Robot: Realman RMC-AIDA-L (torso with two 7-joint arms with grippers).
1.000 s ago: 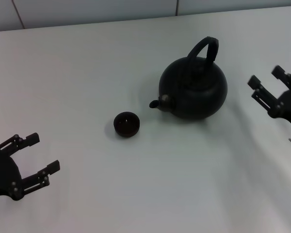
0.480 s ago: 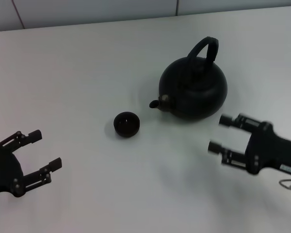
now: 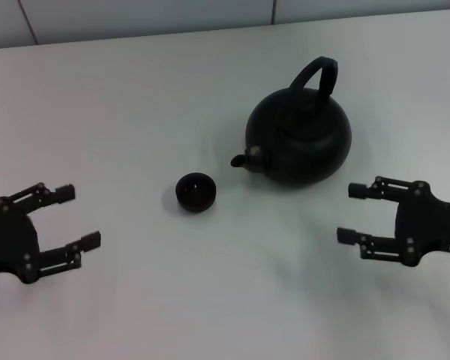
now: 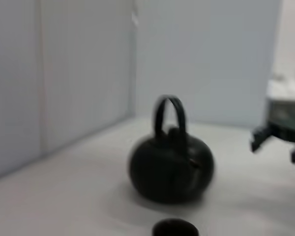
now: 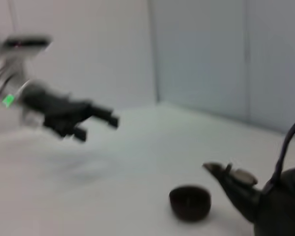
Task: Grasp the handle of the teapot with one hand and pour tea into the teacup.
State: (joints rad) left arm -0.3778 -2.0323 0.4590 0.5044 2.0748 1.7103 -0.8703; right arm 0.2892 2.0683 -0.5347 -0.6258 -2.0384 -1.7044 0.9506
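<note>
The matte-black teapot (image 3: 300,139) stands upright on the white table, spout toward the left, with its arched handle (image 3: 316,73) over the top. It also shows in the left wrist view (image 4: 170,164) and partly in the right wrist view (image 5: 265,199). The small black teacup (image 3: 195,192) sits left of the spout; it shows in the right wrist view (image 5: 190,202). My right gripper (image 3: 349,214) is open and empty, above the table right and in front of the teapot, fingers pointing left. My left gripper (image 3: 79,217) is open and empty at the front left.
The white table (image 3: 135,105) ends at a pale wall along the far edge. The left arm shows far off in the right wrist view (image 5: 64,115), the right gripper in the left wrist view (image 4: 280,135).
My right gripper has swung from the far right edge down and inward to the front right of the teapot. My left gripper has shifted slightly right. Teapot and teacup have not moved.
</note>
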